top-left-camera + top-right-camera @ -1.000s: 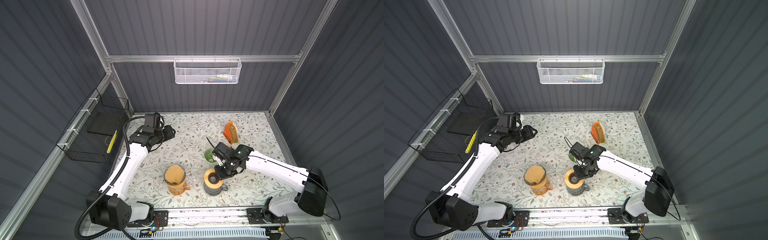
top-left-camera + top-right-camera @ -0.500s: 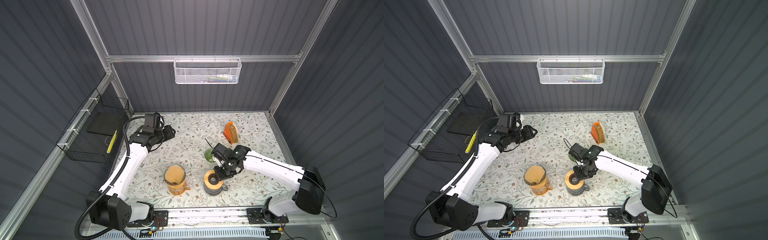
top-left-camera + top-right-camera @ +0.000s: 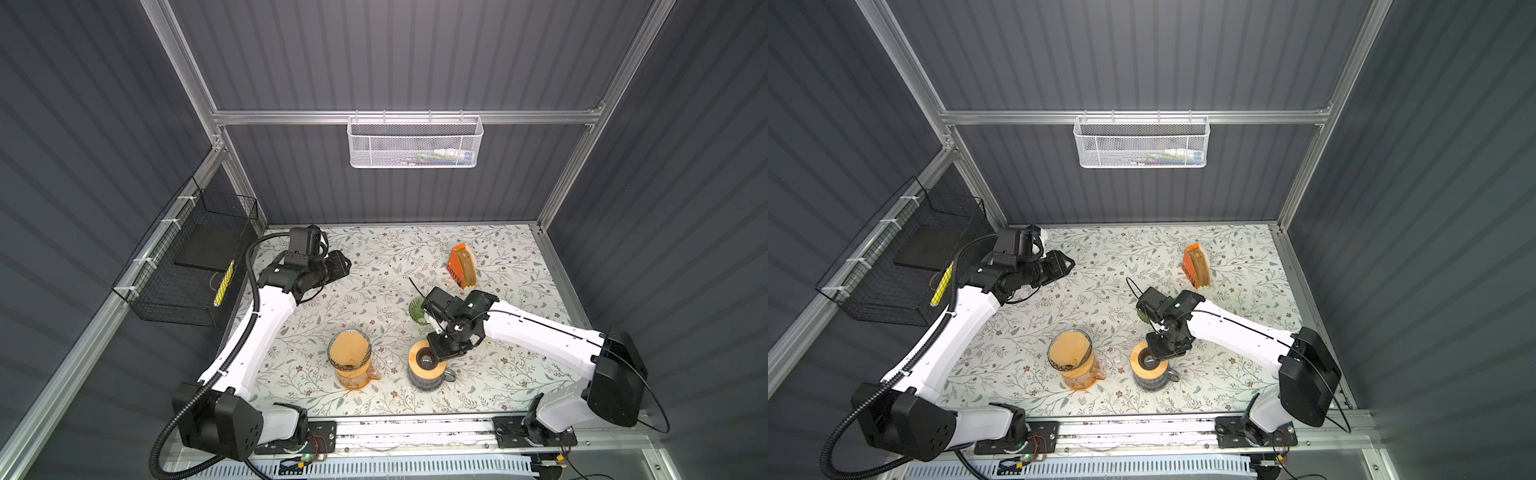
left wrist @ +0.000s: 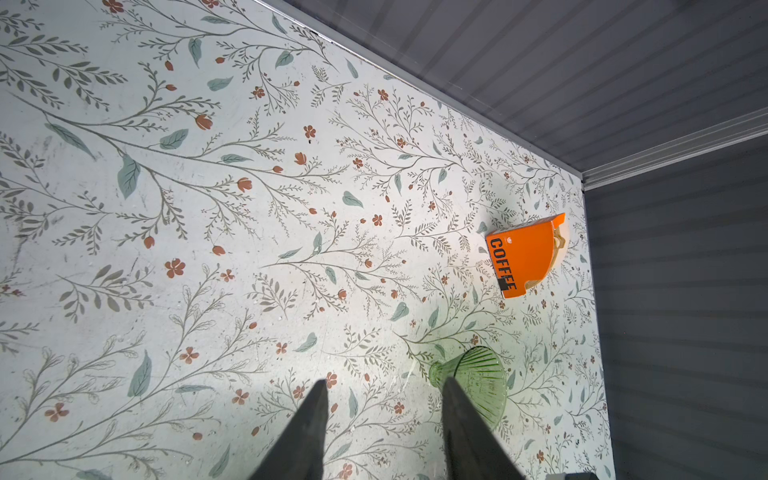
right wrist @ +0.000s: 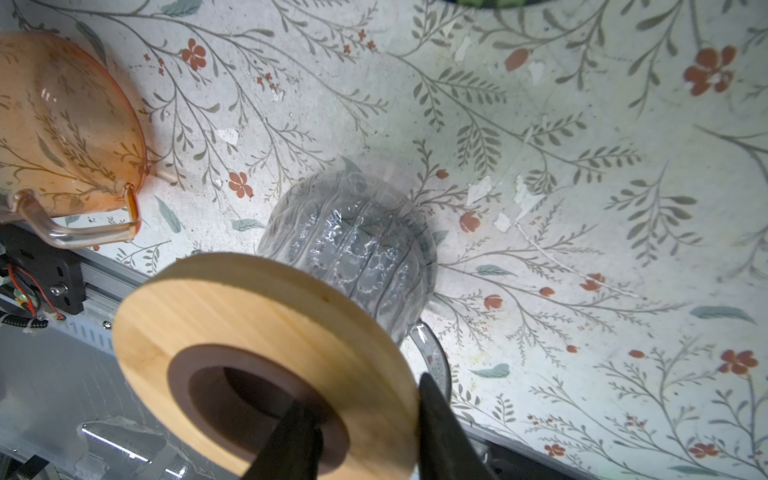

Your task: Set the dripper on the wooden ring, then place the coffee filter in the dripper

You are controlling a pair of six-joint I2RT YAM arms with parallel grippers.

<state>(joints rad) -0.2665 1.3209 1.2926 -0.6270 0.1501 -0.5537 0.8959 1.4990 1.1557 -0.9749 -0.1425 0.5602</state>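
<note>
Brown coffee filters (image 3: 468, 266) (image 3: 1203, 266) stand in an orange box (image 4: 523, 257) at the back right. The green glass dripper (image 3: 415, 309) (image 4: 478, 382) lies on its side mid-table, partly behind my right arm. A tan sheet, perhaps a filter (image 3: 348, 351) (image 3: 1068, 347), fills a glass dripper atop an orange glass jug. My right gripper (image 3: 434, 357) (image 3: 1156, 357) (image 5: 361, 390) is shut on the wooden ring (image 3: 415, 368) (image 5: 249, 311) atop a clear mug (image 5: 353, 241), one finger in its hole. My left gripper (image 3: 343, 264) (image 3: 1068, 262) (image 4: 384, 380) hangs open and empty at the back left.
The orange jug (image 3: 353, 374) (image 5: 62, 124) stands just left of the mug near the front rail. A black wire basket (image 3: 187, 266) hangs on the left wall and a white mesh basket (image 3: 415, 143) on the back wall.
My right wrist has shifted slightly down over the mug. The mug, the jug and the left arm have stayed where they were.
</note>
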